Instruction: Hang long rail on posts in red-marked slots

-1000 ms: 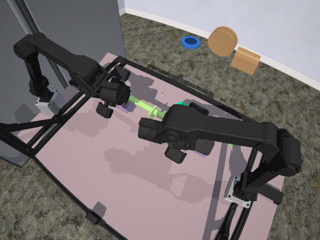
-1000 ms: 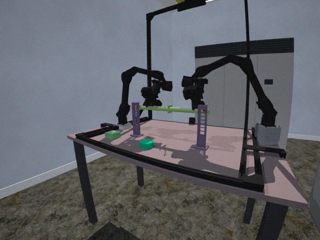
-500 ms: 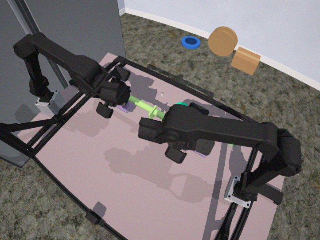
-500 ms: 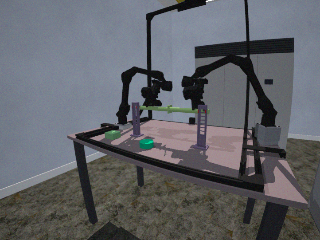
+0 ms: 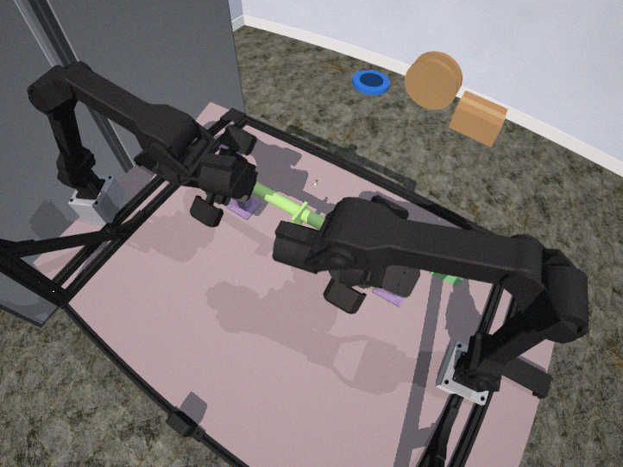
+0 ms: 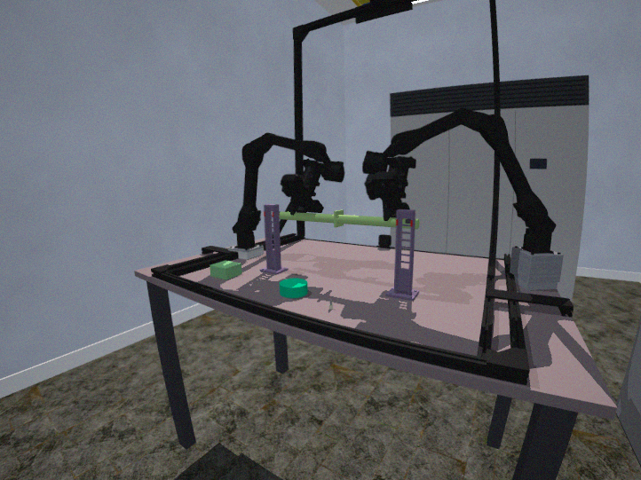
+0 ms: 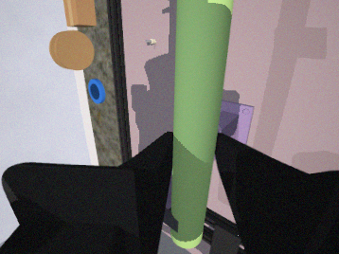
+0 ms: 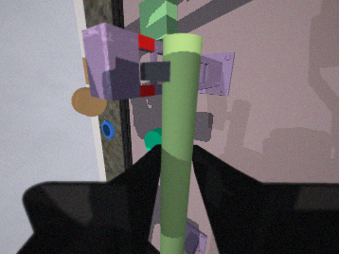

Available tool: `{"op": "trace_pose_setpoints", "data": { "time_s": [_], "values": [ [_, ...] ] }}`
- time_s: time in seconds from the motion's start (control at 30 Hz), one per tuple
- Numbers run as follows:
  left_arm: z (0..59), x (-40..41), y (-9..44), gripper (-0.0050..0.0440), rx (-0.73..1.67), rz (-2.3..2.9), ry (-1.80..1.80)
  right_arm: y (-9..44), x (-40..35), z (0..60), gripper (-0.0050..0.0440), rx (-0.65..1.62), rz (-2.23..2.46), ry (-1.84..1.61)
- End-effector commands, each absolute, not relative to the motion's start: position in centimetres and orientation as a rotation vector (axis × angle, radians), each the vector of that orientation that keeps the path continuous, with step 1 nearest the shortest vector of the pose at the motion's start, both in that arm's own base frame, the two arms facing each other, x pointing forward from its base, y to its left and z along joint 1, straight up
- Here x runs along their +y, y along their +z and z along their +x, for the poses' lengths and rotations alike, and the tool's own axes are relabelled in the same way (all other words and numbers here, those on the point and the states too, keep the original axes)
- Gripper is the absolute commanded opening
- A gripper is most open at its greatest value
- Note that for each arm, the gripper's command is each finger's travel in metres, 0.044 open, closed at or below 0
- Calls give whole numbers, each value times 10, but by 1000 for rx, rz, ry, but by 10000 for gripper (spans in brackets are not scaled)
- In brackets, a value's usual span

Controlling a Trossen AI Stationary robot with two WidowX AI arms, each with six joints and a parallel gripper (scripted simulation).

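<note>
The long green rail [image 5: 280, 202] [image 6: 358, 220] [image 7: 199, 99] [image 8: 180, 104] is held in the air, about level, between two purple slotted posts [image 6: 272, 240] [image 6: 404, 255]. My left gripper [image 5: 250, 187] [image 6: 387, 217] [image 7: 193, 139] is shut on the rail near one end. My right gripper [image 6: 302, 213] [image 8: 176, 149] is shut on it near the other end; in the top view the arm hides these fingers. In the right wrist view the rail's dark hook [image 8: 156, 71] sits between two red marks [image 8: 147, 43] on the post [image 8: 106, 62]. The hook at the left end is hidden.
A green block [image 6: 225, 270] [image 8: 158, 14] and a green disc [image 6: 293, 287] [image 8: 152, 139] lie by one post. The posts' purple bases [image 5: 244, 208] [image 7: 234, 118] sit on the table. A black frame [image 6: 299, 127] edges the table. A blue ring [image 5: 371, 82] and a brown box [image 5: 477, 117] lie on the floor.
</note>
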State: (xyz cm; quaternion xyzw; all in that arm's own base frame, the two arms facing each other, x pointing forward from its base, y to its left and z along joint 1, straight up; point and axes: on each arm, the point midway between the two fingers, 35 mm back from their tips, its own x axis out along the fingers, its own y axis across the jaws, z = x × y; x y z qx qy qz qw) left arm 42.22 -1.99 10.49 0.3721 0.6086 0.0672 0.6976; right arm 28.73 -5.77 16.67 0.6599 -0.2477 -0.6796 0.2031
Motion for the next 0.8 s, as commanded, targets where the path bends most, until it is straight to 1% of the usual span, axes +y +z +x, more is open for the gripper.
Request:
{"op": "trace_pose_setpoints", "data": {
  "time_s": [0.0, 0.77],
  "values": [
    [425, -18, 107, 0, 1348, 833, 156, 167, -62, 285, 0, -694, 1833, -1900],
    [430, -8, 106, 0, 1349, 832, 157, 165, -72, 285, 0, -692, 1833, -1899]
  ]
}}
